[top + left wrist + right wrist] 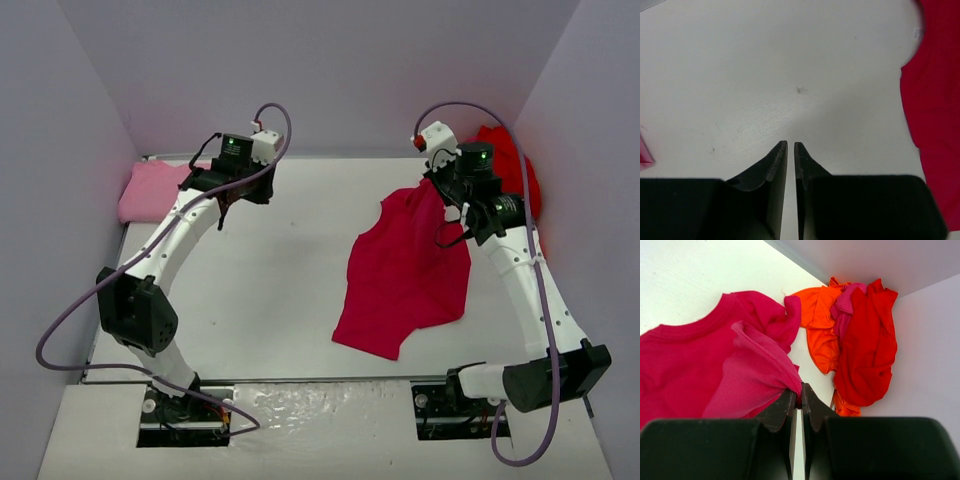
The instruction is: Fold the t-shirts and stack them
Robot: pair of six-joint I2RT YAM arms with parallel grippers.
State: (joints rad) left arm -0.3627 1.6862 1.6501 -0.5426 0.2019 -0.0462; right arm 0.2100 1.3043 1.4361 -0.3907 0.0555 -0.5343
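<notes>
Right jaws clamp crimson-magenta t-shirt (695, 365) | left jaws together, well apart

Bright, even light with soft shadows; the white table (790, 60) nearly washes out, foreground jaws blurred.

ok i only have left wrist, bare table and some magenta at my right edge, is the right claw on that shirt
Observer: Yes, the right claw is shut on a bunched fold of the magenta shirt.
Operator: any other shirts over there
Observer: A red shirt and an orange shirt lie crumpled together in the far right corner.
Operator: and that pink scrap at my left edge
Observer: That is the pink shirt, lying folded in a compact rectangle at the far left corner.
</notes>
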